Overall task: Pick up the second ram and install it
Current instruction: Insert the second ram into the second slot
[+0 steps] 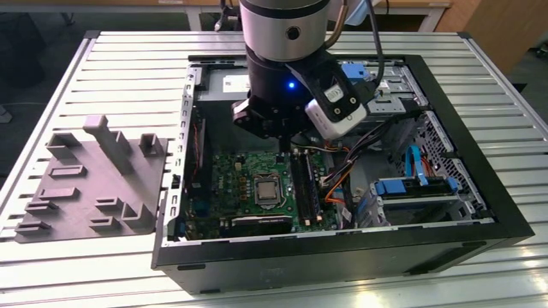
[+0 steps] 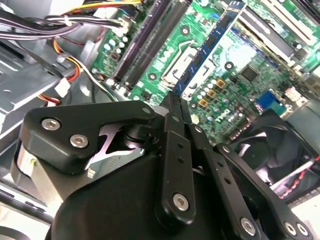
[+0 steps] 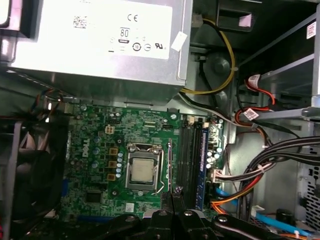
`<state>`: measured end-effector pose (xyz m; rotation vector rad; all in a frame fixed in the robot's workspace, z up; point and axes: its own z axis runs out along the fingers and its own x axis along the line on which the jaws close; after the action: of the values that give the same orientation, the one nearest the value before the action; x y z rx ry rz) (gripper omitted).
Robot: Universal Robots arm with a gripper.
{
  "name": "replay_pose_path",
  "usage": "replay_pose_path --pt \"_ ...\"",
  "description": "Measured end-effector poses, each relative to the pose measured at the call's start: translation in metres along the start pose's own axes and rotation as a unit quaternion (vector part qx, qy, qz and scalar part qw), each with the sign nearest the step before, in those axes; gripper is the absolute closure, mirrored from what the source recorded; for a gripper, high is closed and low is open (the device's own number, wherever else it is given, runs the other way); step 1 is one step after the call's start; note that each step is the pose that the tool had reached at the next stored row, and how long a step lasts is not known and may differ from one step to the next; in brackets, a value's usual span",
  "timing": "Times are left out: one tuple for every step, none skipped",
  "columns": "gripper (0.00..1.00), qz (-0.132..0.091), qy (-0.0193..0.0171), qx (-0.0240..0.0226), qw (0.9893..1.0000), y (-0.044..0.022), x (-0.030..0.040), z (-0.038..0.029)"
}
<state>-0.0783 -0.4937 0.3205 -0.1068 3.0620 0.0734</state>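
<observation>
My gripper (image 1: pixel 284 138) hangs inside the open computer case, above the green motherboard (image 1: pixel 235 176). It is shut on the second ram (image 2: pixel 212 42), a thin dark stick with a blue edge that runs out from the fingertips. In the first wrist view the ram (image 3: pixel 170 165) shows edge-on as a thin line from the gripper (image 3: pixel 172 196), over the gap between the CPU socket (image 3: pixel 142 170) and the black memory sockets (image 3: pixel 187 155). It hangs above the board, apart from the sockets. The gripper (image 2: pixel 175 102) has its fingers pressed close together.
A blue-edged stick (image 3: pixel 204 155) seems to stand in the socket farthest from the CPU. Cable bundles (image 3: pixel 260 165) and the silver power supply (image 3: pixel 100 40) crowd the board's edges. A fan (image 2: pixel 270 150) sits nearby. A grey fixture tray (image 1: pixel 94 179) lies on the exterior view's left.
</observation>
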Motion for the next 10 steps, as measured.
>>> replay_pose_path --pt "0.89 0.000 0.0050 -0.0004 1.0000 0.0000 -0.0001 0.0000" --pt "0.89 0.001 0.0101 -0.0007 0.9999 0.0000 -0.0003 0.0001" --pt "0.89 0.001 0.0147 -0.0010 0.9999 -0.0001 -0.0004 0.0001" --pt "0.89 0.001 0.0190 -0.0013 0.9998 -0.0001 -0.0005 0.0001" --pt "0.89 0.001 0.0224 -0.0015 0.9997 -0.0001 -0.0006 0.0001" --pt "0.89 0.001 0.0242 -0.0016 0.9997 -0.0001 -0.0006 0.0001" --pt "0.89 0.001 0.0243 -0.0016 0.9997 -0.0001 -0.0006 0.0001" --pt "0.89 0.001 0.0246 -0.0017 0.9997 -0.0001 -0.0006 0.0001" --pt "0.89 0.001 0.0247 -0.0017 0.9997 -0.0001 -0.0006 0.0002" --pt "0.89 0.001 0.0248 -0.0016 0.9997 0.0000 -0.0006 0.0002"
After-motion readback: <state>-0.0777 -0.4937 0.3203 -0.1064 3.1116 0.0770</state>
